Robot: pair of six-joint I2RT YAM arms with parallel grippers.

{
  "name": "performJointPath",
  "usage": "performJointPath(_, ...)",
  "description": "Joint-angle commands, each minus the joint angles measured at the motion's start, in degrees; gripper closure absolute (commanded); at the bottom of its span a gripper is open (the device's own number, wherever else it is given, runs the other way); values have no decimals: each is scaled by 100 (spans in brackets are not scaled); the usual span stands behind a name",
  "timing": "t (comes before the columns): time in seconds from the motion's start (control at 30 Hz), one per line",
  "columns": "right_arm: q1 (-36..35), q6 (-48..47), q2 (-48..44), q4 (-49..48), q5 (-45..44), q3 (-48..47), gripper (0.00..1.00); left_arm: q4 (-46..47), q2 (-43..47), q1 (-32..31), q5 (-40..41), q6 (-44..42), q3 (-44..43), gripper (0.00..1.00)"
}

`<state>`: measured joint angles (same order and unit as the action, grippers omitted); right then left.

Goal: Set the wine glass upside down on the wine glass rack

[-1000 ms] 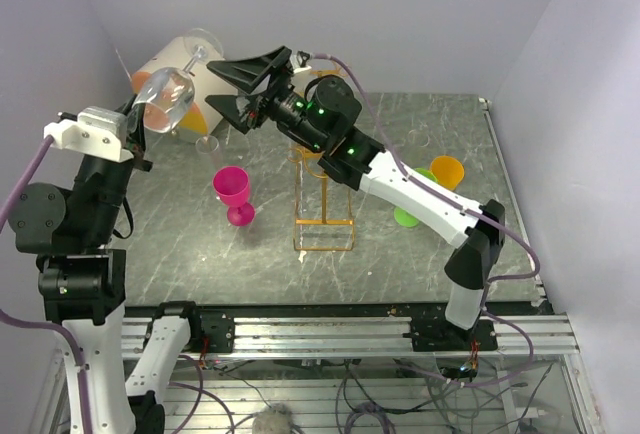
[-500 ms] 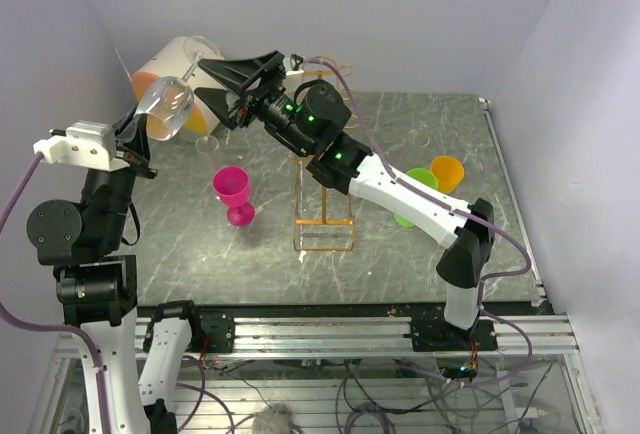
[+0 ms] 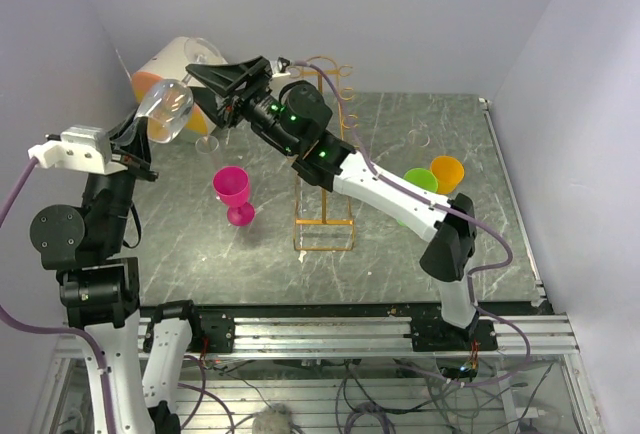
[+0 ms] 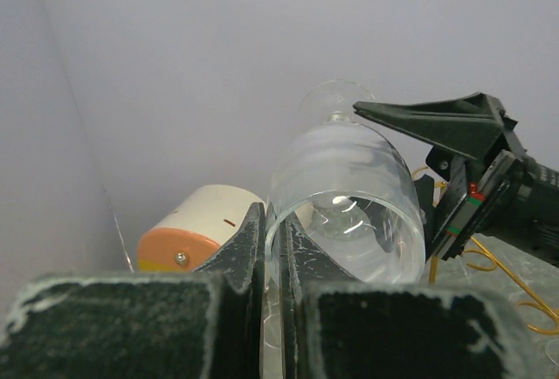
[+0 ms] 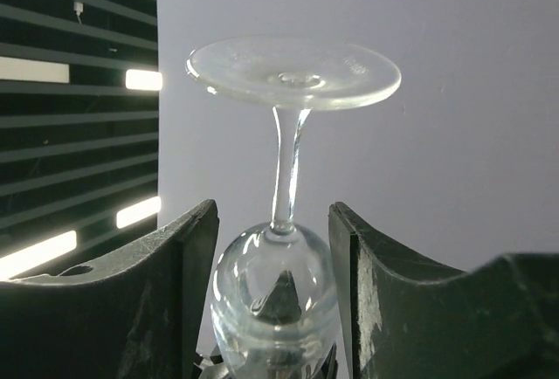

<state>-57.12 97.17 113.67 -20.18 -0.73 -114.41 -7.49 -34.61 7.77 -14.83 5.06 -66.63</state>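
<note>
The clear wine glass point(image 3: 166, 111) is held high at the back left, tilted, with its foot up and to the right. My left gripper point(image 3: 138, 137) is shut on its rim; in the left wrist view the fingers point(image 4: 253, 248) pinch the rim of the bowl point(image 4: 349, 196). My right gripper point(image 3: 207, 94) is open, with its jaws on either side of the glass. In the right wrist view point(image 5: 272, 210) the stem point(image 5: 285, 165) stands between the fingers without touching them. The golden wire wine glass rack point(image 3: 323, 222) stands mid-table.
A pink goblet point(image 3: 233, 194) stands left of the rack. Green point(image 3: 418, 181) and orange point(image 3: 447, 170) cups sit to the right. A white and orange cylinder point(image 3: 164, 62) lies at the back left. Small clear glasses stand at the back point(image 3: 207, 146), point(image 3: 418, 139).
My right gripper has reached further left and now straddles the glass stem. My left arm has lowered the glass slightly and tilted it more.
</note>
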Motion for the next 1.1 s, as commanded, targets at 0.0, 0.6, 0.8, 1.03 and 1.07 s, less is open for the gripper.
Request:
performJointPath(0.0, -56, 31, 150, -303, -83, -230, 49, 438, 204, 104, -78, 188, 120, 93)
performJointPath(0.6, -149, 334, 374, -564, -300, -46, 67, 578, 562, 202, 267, 217, 584, 93)
performJointPath(0.8, -198, 395, 437, -557, -324, -86, 71, 644, 549, 221, 395, 238, 645, 93)
performJointPath(1.03, -242, 426, 463, -626, -419, -87, 77, 617, 615, 259, 377, 337, 723, 93)
performJointPath(1.07, -245, 414, 478, -627, -421, -108, 79, 618, 644, 275, 344, 352, 749, 93)
